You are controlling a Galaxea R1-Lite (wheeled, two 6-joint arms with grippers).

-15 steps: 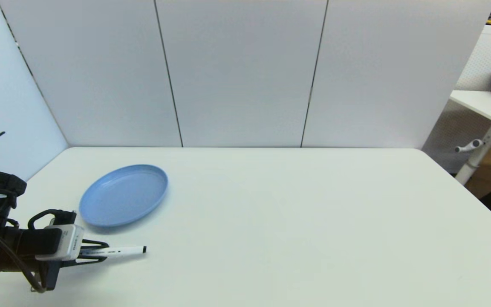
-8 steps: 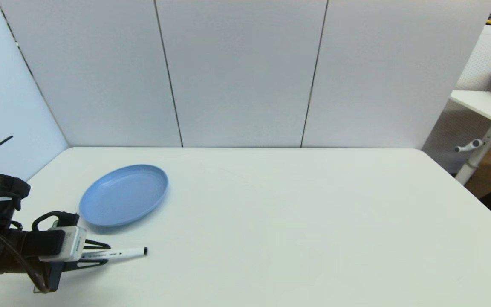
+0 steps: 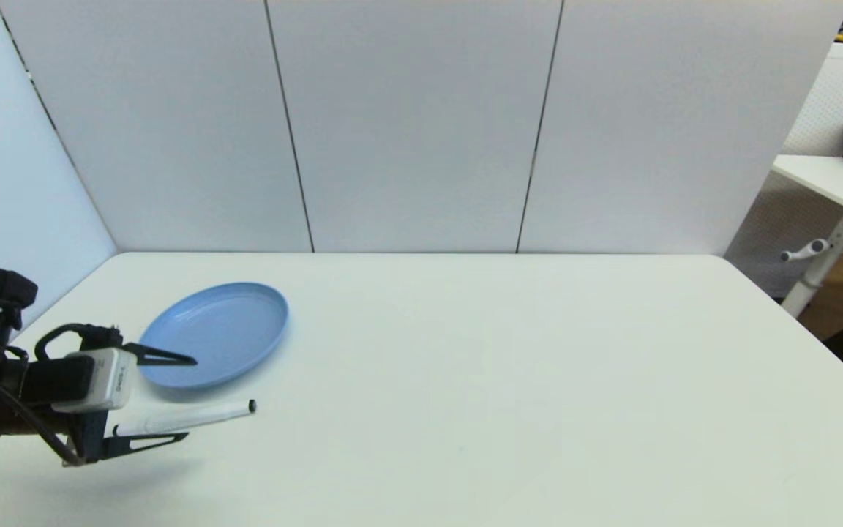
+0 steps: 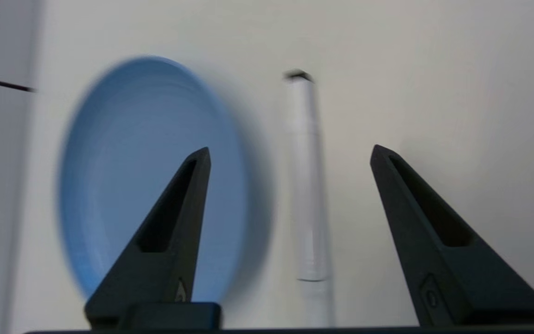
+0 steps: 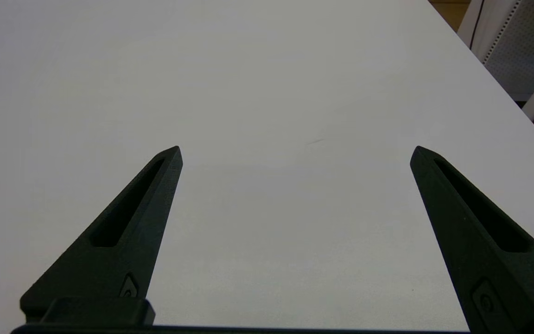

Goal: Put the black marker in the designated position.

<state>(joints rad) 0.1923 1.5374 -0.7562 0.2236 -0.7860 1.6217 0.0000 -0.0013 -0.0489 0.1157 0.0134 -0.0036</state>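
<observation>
White plastic, the black marker (image 3: 184, 418) lay on the table (image 3: 509, 380) just in front of the blue plate (image 3: 213, 333), between the left gripper (image 3: 173, 399)'s wide-spread fingers, gripped by neither. A good release, I judged, meant lifting straight away without nudging it. The right gripper (image 5: 295, 153) hovered spread and empty over bare tabletop.

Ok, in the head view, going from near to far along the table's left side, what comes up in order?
Left gripper's near finger → black marker lying on the table → blue plate.
</observation>
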